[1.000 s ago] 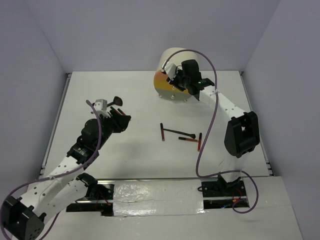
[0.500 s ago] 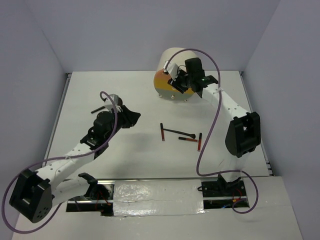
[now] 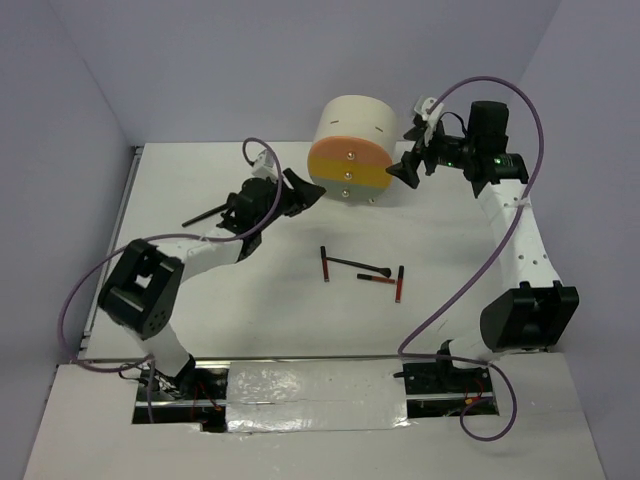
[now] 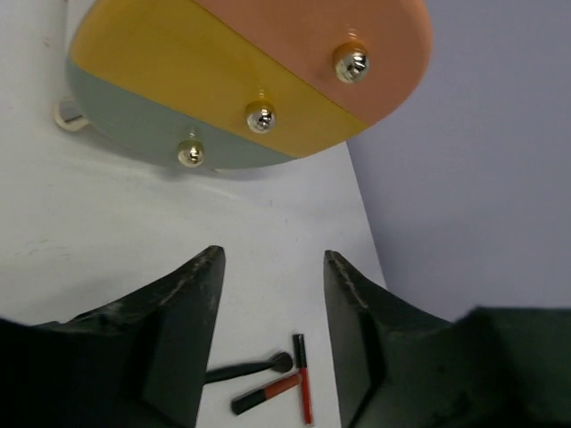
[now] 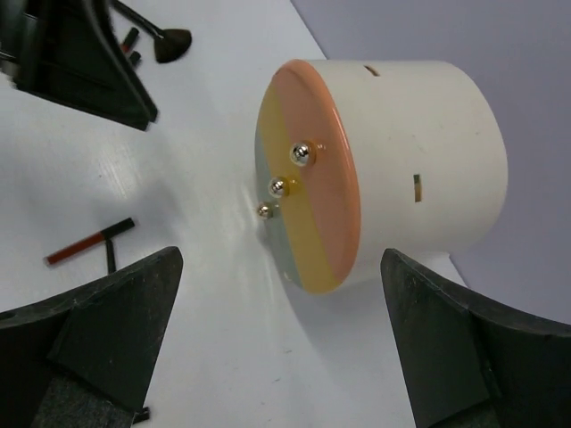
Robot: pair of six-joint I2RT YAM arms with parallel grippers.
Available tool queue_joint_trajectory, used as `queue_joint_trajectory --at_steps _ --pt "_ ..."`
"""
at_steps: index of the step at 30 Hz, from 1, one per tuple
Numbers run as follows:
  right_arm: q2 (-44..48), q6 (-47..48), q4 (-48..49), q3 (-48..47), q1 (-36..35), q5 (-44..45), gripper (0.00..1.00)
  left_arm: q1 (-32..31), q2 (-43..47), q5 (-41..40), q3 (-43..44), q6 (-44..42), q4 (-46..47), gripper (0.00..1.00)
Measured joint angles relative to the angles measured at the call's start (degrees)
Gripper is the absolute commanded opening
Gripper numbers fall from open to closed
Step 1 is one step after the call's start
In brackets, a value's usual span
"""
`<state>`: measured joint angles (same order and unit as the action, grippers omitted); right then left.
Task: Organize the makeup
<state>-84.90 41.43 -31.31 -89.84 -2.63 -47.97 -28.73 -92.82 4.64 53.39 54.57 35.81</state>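
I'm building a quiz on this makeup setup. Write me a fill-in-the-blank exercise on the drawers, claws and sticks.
1. The cream cylinder shows ___ metal knobs on its front.
2. The left claw and the right claw are both ___, holding nothing.
3. The red-and-black sticks lie on the white ___, between the arms.
Missing words: three; open; table.
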Motion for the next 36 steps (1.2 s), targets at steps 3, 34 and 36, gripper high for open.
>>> queue_joint_trajectory --at_steps 3,34,36 --pt "0.24 -1.75 -0.5 0.87 3.37 -5.55 0.86 -0.02 -7.08 0.42 5.44 4.5 0.57 0.65" --pt "5.7 -16.46 6.25 14.71 10.12 -13.33 0.52 -1.9 -31.01 -2.03 35.08 23.87 -13.09 0.55" --pt "5.73 -16.48 6.32 15.04 10.16 -13.33 0.52 -1.97 -31.08 -2.25 35.19 24.09 -13.09 0.55"
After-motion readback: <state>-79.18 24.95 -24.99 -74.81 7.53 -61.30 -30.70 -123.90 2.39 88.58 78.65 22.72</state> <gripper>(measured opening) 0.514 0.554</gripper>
